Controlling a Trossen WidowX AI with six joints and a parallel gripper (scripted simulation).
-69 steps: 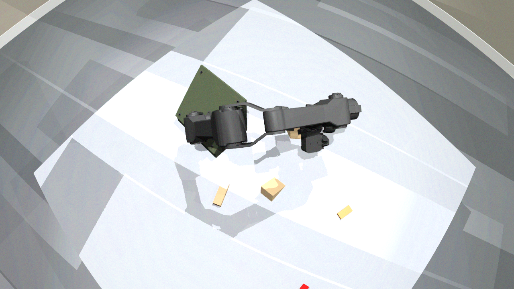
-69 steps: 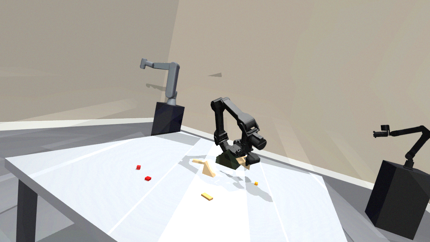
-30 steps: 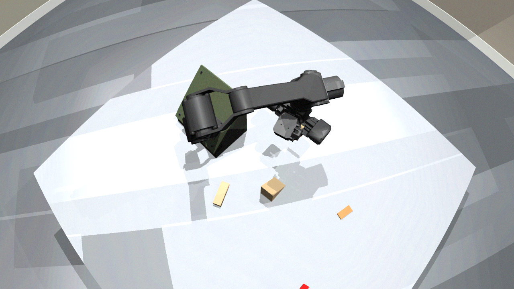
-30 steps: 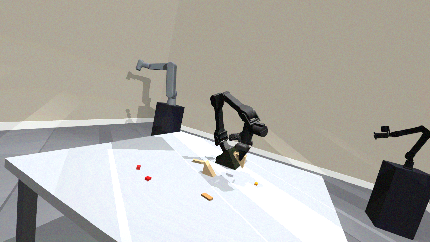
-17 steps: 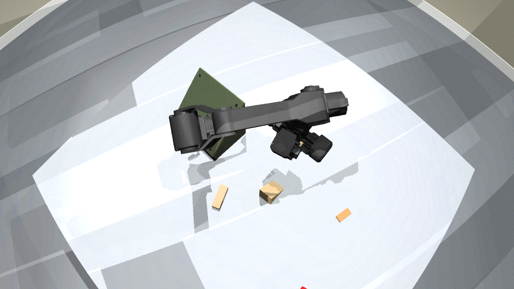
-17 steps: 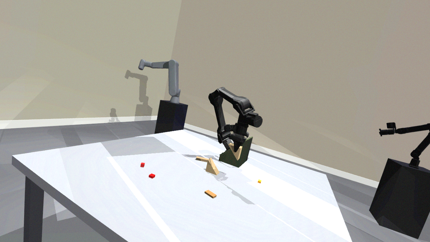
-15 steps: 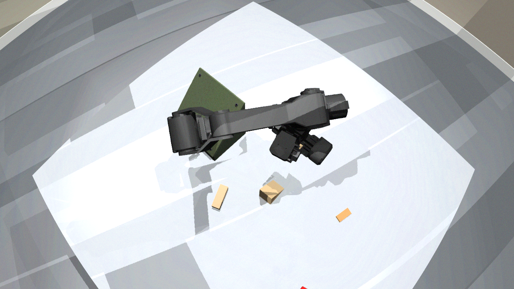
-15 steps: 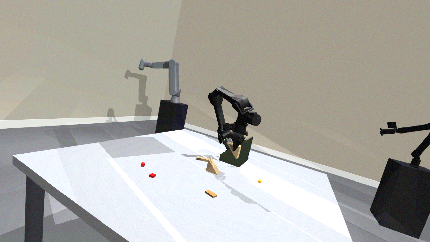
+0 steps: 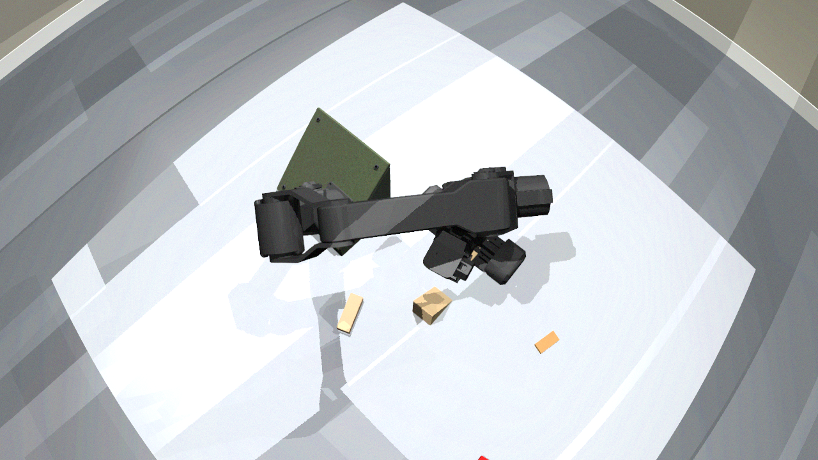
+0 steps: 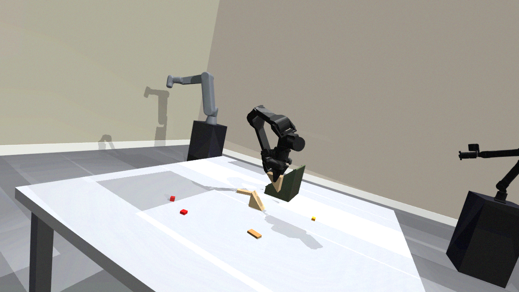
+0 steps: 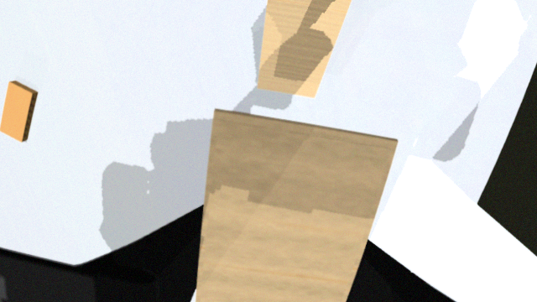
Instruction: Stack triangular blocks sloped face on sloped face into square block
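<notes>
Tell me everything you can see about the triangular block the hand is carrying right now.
The held triangular block is pale, wood-grained and wedge-shaped. The hand is shut on it and it hangs in the air with a corner pointing down, clear of the table. From the outside view it sits in front of the dark green base plate. In the wrist view one broad flat face, partly shaded, fills the middle, and the other triangular block lies on the table beyond it, apart from it. Only the hand touches it.

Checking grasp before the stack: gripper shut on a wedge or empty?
Shut on a triangular block: the gripper carries it above the table, apart from the other triangular block resting there.
</notes>
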